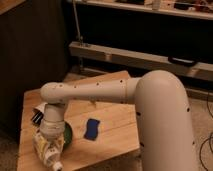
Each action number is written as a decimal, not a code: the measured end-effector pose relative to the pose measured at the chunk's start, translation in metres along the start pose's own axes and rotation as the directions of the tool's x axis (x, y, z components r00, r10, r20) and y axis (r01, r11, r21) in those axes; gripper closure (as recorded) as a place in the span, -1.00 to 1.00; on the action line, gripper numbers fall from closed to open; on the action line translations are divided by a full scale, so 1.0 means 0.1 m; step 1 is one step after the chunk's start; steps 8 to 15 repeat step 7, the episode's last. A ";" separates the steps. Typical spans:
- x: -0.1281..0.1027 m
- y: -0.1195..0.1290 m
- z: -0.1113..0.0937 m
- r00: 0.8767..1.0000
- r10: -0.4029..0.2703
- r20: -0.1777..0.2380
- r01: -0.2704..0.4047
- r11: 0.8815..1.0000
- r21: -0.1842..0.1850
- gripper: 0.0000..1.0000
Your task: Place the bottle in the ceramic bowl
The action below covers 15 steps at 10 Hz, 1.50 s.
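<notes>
A broad white upper arm is seen filling the right side of the camera view, rising from the lower edge and curving over at a rounded shoulder. From there a long white forearm, dotted with small dark holes, is stretched leftward and slightly downward. It is ended by a rounded elbow-like joint at the left, from which a ribbed white wrist is turned straight down. The gripper is carried below the wrist, low at the left of the view, pointed downward and slightly toward the camera.
</notes>
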<state>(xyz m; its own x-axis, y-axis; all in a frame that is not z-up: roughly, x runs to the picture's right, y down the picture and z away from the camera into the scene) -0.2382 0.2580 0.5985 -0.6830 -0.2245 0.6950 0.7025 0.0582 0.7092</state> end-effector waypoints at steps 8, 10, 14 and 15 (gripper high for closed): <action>0.16 0.16 -0.14 0.997 0.052 -0.054 -0.049 0.998 0.046 -0.60; 0.16 0.16 -0.14 0.997 0.052 -0.054 -0.049 0.998 0.046 -0.60; 0.16 0.16 -0.14 0.997 0.052 -0.054 -0.049 0.998 0.046 -0.60; 0.16 0.16 -0.14 0.997 0.052 -0.054 -0.049 0.998 0.046 -0.60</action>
